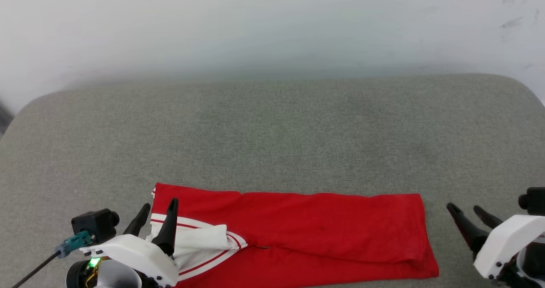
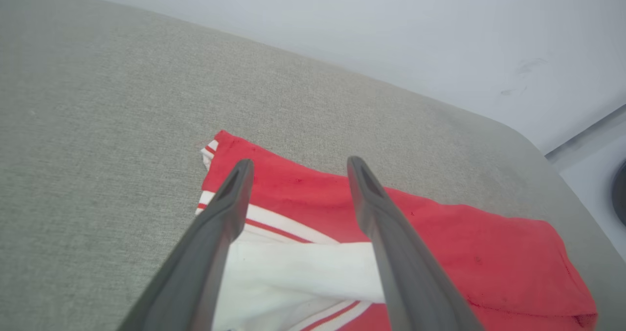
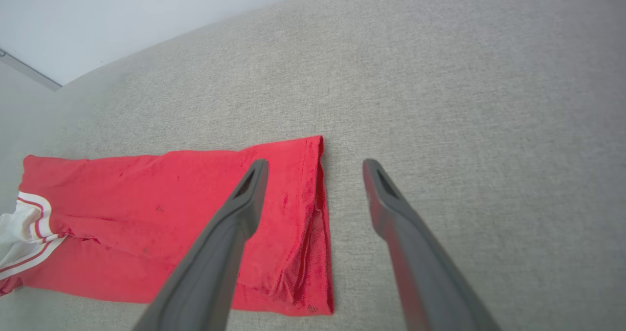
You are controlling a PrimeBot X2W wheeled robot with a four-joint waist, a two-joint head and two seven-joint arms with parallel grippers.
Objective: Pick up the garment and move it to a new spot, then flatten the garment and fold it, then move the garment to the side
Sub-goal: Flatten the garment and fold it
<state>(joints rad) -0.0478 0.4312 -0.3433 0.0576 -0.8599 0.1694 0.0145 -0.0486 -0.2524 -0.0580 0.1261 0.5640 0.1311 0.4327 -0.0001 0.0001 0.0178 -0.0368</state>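
The red garment [image 1: 306,232] lies folded into a long band near the front edge of the grey padded surface, its white sleeve with red stripes [image 1: 200,241] showing at the left end. My left gripper [image 1: 159,206] hovers open over that left end, nothing between its fingers. In the left wrist view the garment [image 2: 440,233] spreads under the spread left gripper [image 2: 298,162]. My right gripper [image 1: 464,208] stands open just right of the garment's right edge. In the right wrist view the right gripper [image 3: 313,162] straddles the garment's [image 3: 161,209] folded right hem, holding nothing.
The grey padded surface [image 1: 272,135] stretches wide behind and to both sides of the garment. A pale wall [image 1: 272,24] rises behind its rounded far edge. A strip of floor [image 2: 592,150] shows past the surface's corner in the left wrist view.
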